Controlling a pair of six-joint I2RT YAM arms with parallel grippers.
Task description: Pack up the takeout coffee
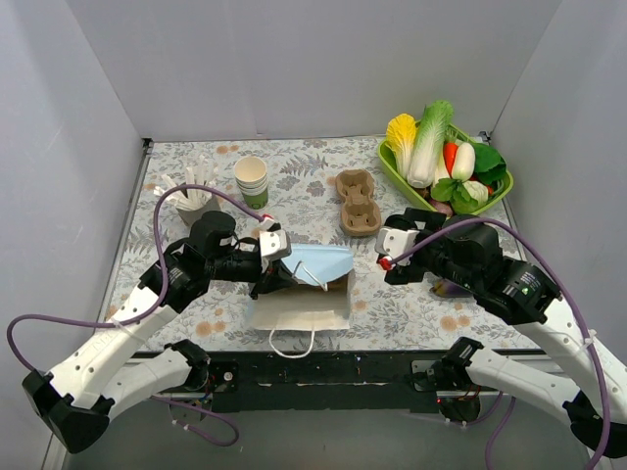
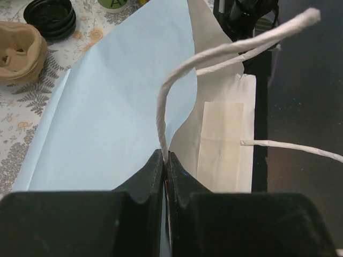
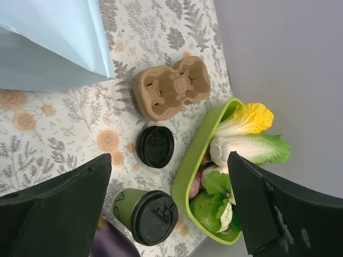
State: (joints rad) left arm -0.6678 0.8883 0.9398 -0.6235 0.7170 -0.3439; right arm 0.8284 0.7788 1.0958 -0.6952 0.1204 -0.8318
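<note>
Takeout coffee (image 3: 147,215) near wide-open right gripper (image 3: 169,160)

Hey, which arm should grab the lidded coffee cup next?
Right. The right gripper is open, with the coffee cup close in its wrist view. The left gripper is shut on the bag, holding its edge up.

Loose lid (image 3: 155,145) and green tray (image 3: 199,152) crowd the takeout coffee (image 3: 144,214).

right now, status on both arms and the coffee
Left gripper shut on paper bag rim. Right gripper open, holding nothing. Coffee cup lidded, on table. Loose lid beside it.
</note>
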